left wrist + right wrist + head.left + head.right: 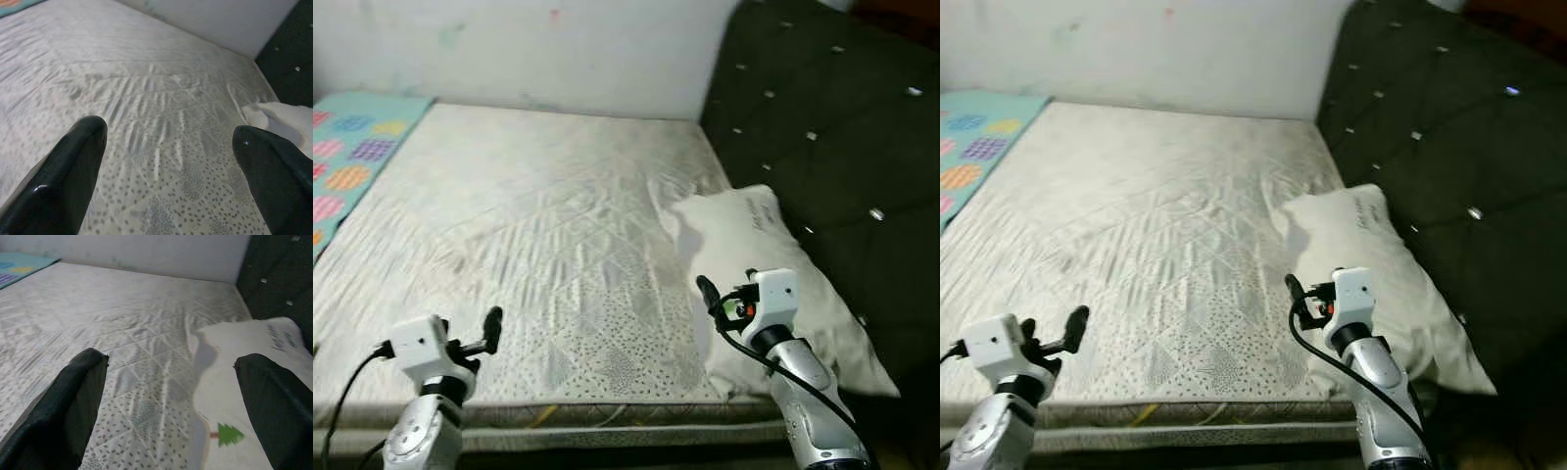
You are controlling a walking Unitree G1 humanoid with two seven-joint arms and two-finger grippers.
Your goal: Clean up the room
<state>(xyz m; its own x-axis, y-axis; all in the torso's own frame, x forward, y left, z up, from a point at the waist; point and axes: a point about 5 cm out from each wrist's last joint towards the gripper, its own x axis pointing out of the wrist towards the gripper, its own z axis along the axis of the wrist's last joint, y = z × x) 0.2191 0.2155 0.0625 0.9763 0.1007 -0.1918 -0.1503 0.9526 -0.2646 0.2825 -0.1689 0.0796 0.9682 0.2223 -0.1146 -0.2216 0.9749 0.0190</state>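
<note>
So the white pillow [759,255] is lying on the bed's right side, up against the dark tufted headboard [832,137], with a little green tree print [229,434] near its edge. The right gripper [171,396] hovers high up, well short of the pillow, jaws wide open, holding nothing. The left gripper [168,161] hangs over the wrinkled grey mattress [538,235], also wide open and empty. A colourful mat [347,157] sits off left.
</note>
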